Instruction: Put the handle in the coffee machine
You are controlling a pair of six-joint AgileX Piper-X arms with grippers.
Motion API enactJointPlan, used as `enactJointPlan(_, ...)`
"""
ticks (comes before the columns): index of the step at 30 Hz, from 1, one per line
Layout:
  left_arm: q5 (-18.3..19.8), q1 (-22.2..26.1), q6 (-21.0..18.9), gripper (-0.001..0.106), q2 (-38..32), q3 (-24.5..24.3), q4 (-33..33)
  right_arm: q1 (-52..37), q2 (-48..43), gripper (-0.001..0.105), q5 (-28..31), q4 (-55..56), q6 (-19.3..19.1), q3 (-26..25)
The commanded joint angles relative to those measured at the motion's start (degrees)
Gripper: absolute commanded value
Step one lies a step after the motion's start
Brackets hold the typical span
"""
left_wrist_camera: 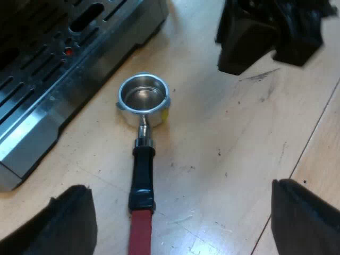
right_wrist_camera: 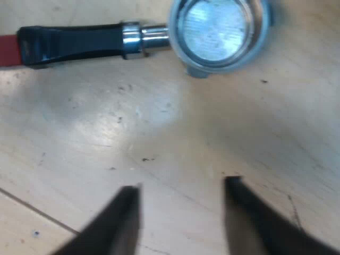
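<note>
Left end effector hangs low over the wooden counter with its black fingers spread wide and nothing in their grip. Between them, nearer one finger than the other and touching neither, lies the red end of the holder. Its dark handle runs straight away from the fingers to the metal cup, which sits open side up on the counter. Just past the cup, close beside it but apart, stands the slotted drip tray at the foot of the espresso machine. The black right end effector hangs farther off above the counter.

Right end effector is partly open and holds nothing, over bare wood. The holder lies crosswise beyond its fingertips, well clear of them, the cup farther out than the gap between the fingers.
</note>
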Motion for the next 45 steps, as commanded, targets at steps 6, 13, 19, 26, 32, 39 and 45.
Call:
enactJointPlan(6,0.4,0.1,-0.7,0.076,-1.4,0.8,-1.0,-2.0,-0.5,0.099,0.6,-1.6,-2.2,-0.3)
enactJointPlan(13,-0.6,0.1,-2.9,0.076,-1.4,4.7,-4.4,-7.2,-0.4,0.092,-0.8,-7.2,-4.3,-0.3)
enactJointPlan(19,-0.2,0.1,-4.1,0.076,-1.3,6.4,-5.0,-9.8,1.3,0.087,-3.0,-8.2,-8.4,-0.3)
enactJointPlan(26,-0.2,0.1,-4.1,0.076,-1.2,6.4,-6.0,-9.8,6.4,0.075,-3.3,-12.4,-10.8,-0.3)
enactJointPlan(32,-0.2,0.1,-4.1,0.076,-1.2,6.4,-6.1,-9.9,9.4,0.075,-4.6,-14.8,-12.8,-0.3)
enactJointPlan(39,-0.2,0.1,-4.1,0.076,-1.2,6.4,-6.5,-10.4,10.3,0.075,-5.5,-14.6,-13.0,-0.3)
enactJointPlan(45,-0.2,0.1,-4.1,0.076,-1.2,6.4,-7.9,-13.1,11.0,0.081,-8.1,-14.7,-14.3,-0.3)
